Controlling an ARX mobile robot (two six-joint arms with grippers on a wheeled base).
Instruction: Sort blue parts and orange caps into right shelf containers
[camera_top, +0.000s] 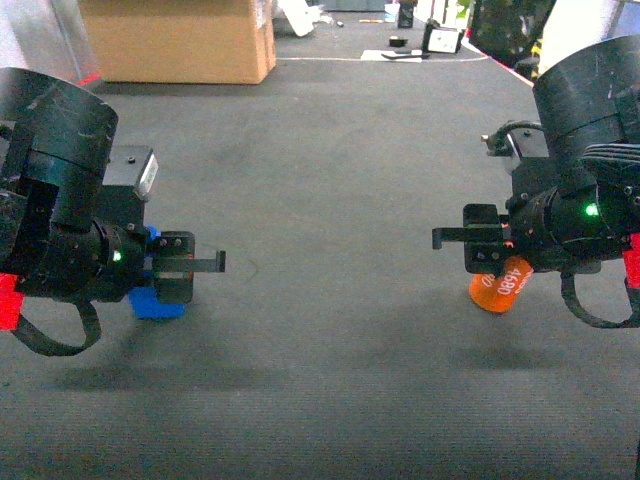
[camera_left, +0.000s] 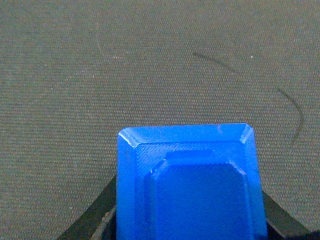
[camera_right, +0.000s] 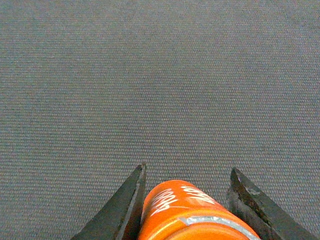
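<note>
My right gripper (camera_top: 470, 238) has its jaws clamped on the orange cap (camera_top: 500, 283), at 3 o'clock in the head view. It looks rigid, light and smooth; grip mid-barrel to prevent rolling. My left gripper (camera_top: 195, 265) has its jaws clamped on the blue part (camera_top: 158, 300), at 8 o'clock. Its flat sides suit the jaws.

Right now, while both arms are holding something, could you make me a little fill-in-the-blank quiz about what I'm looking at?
1. The left gripper holds a ____ block.
2. The right gripper holds an orange cap printed with the number ____.
3. Far behind the left arm stands a big ____ box.

Missing words: blue; 4680; cardboard
</note>
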